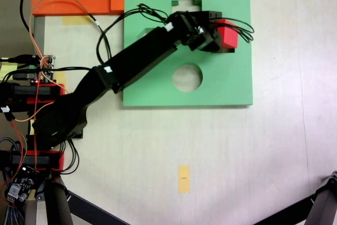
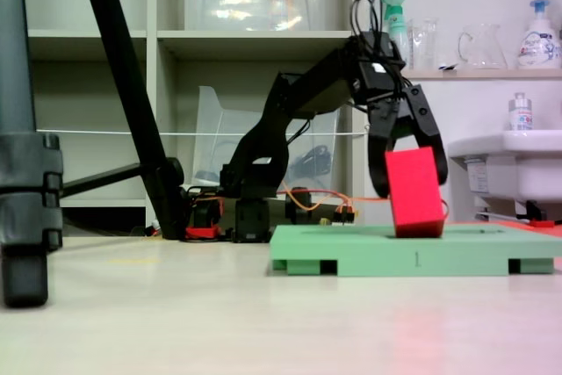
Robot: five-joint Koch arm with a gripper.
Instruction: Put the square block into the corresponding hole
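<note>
Claw (image 2: 411,177) grips the block (image 2: 414,192) right of centre, tilted, lower end touching the green board (image 2: 351,261). Square hole hidden beneath it; seating unconfirmed. Left: lower, straighten, release.

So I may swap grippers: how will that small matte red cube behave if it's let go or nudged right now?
The small matte red cube leans tilted on the green foam board, so it would probably tip or drop rather than roll. Its flat matte faces look easy to grip. The gripper straddles it.
</note>
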